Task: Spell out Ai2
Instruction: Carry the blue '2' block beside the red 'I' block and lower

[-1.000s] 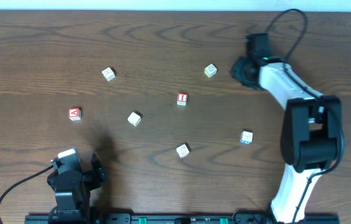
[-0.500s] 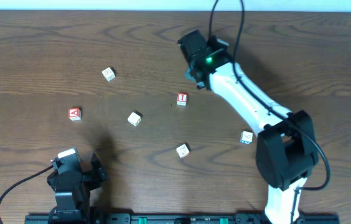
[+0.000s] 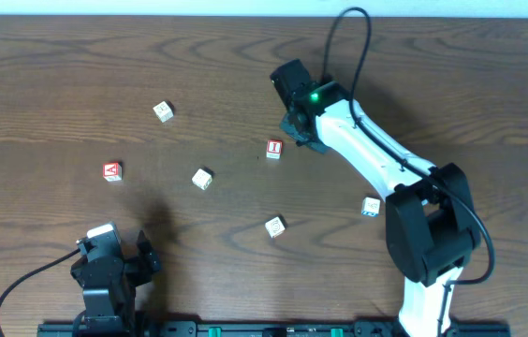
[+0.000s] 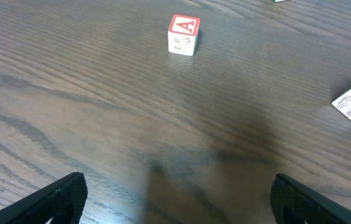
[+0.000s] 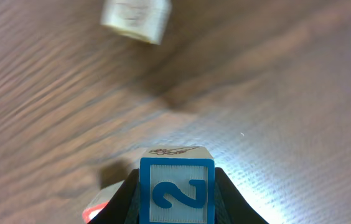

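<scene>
My right gripper (image 3: pixel 300 133) is shut on a block with a blue "2" (image 5: pixel 177 190), held just above the table. The red "I" block (image 3: pixel 274 148) lies just left of it; its red edge shows at the bottom left of the right wrist view (image 5: pixel 96 212). The red "A" block (image 3: pixel 112 171) lies at the left, and shows ahead in the left wrist view (image 4: pixel 183 34). My left gripper (image 3: pixel 114 264) rests open and empty at the front left, its fingertips at the bottom corners of the left wrist view (image 4: pixel 175 199).
Pale blocks lie scattered: one at the back left (image 3: pixel 163 111), one in the middle (image 3: pixel 202 178), one in front of it (image 3: pixel 275 226), one with blue marks at the right (image 3: pixel 371 207). A blurred pale block (image 5: pixel 135 18) lies ahead of the right gripper.
My right arm swung from the far right to the middle, then came slightly forward beside the "I" block. The block that lay at the back middle is now hidden under the arm.
</scene>
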